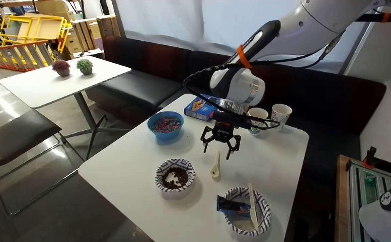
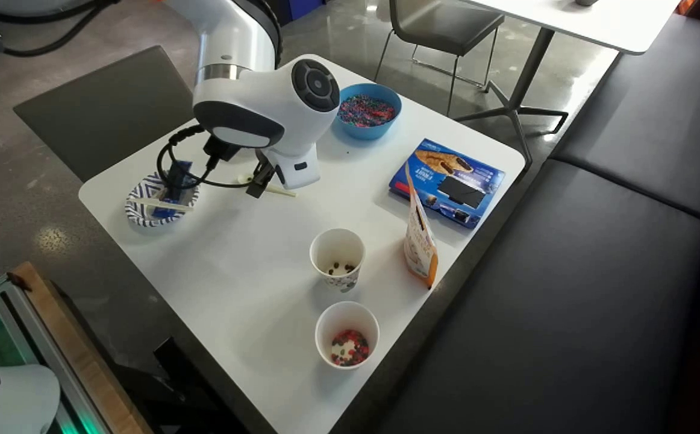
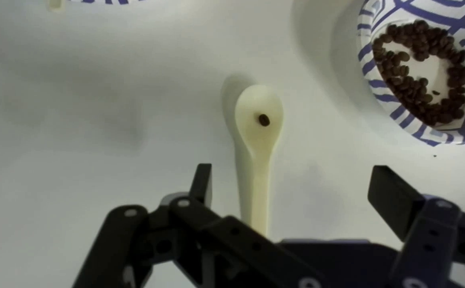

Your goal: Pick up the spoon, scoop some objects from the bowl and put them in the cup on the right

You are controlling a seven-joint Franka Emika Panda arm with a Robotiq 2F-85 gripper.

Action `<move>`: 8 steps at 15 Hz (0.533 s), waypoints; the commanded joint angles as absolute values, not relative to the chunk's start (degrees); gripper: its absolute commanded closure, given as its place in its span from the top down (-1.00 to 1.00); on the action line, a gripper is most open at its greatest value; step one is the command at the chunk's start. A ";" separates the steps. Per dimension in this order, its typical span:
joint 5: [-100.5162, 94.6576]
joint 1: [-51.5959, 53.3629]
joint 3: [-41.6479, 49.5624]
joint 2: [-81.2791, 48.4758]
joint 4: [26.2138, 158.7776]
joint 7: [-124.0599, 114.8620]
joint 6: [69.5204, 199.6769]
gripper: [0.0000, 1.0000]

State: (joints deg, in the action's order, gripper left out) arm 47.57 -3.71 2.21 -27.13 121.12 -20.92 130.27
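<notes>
Above the spoon (image 3: pixel 261 150), jaws wide apart

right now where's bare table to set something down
Widest bare patch: between the paper cups and the striped dish with the blue wrapper. Smaller: between the blue bowl and coffee-bean bowl. Crowded: along the bench, with those cups, the pouch and snack box. The open end effector hangs over the spoon.

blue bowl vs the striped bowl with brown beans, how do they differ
The blue bowl is plain; the striped bowl is white with dark stripes. Multicoloured bits cover the blue bowl's bottom; brown beans leave part of the striped bowl's bottom bare. Both are round and upright.
</notes>
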 commanded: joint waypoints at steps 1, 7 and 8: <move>47.87 -3.83 2.18 -30.73 118.55 -19.97 129.07 1.00; 47.56 -3.74 2.16 -32.83 117.42 -20.21 128.94 0.43; 47.50 -3.77 2.18 -32.94 117.32 -20.23 128.74 0.41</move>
